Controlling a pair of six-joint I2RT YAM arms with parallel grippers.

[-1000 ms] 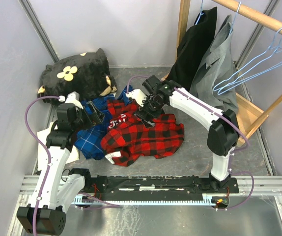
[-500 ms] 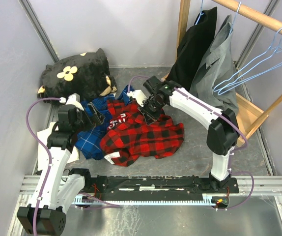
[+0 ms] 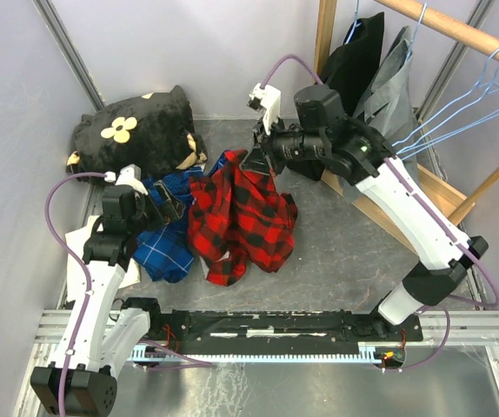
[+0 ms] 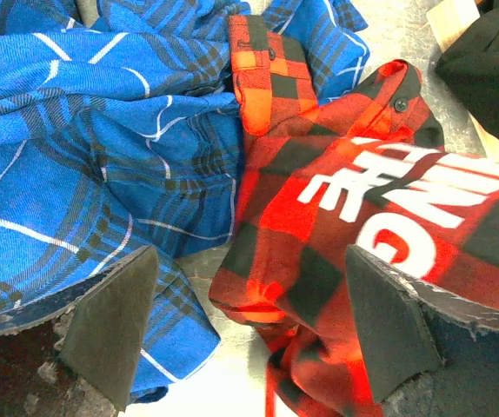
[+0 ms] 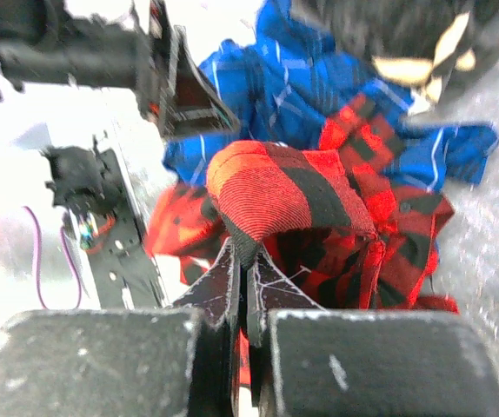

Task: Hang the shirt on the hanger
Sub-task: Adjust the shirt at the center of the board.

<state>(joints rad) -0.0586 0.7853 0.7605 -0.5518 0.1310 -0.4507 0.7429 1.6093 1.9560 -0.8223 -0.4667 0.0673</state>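
Well, starting at the left: my left fingers point(image 3: 169, 206) are spread wide and grasp nothing. They hover low over the blue plaid shirt point(image 3: 164, 248), just beside the edge of the shirt point(image 3: 242, 217), placed there, I think, to catch a second corner of it. The shirt, red-and-black with white lettering, hangs from one pinched fold; its lower part seems to rest crumpled on the desk point(image 3: 345, 252), overlapping the blue one. Above it my right fingers point(image 5: 241, 291) are clenched on that fold and raised clear of the desk — a high grip lets the cloth drop open under its own weight. Further right, the hanger point(image 3: 458, 117) hangs among others like it on the wooden rail point(image 3: 458, 33), well apart from the shirt. My judgement: the shirt is only picked up — finding the collar and threading the hanger are both not yet done.
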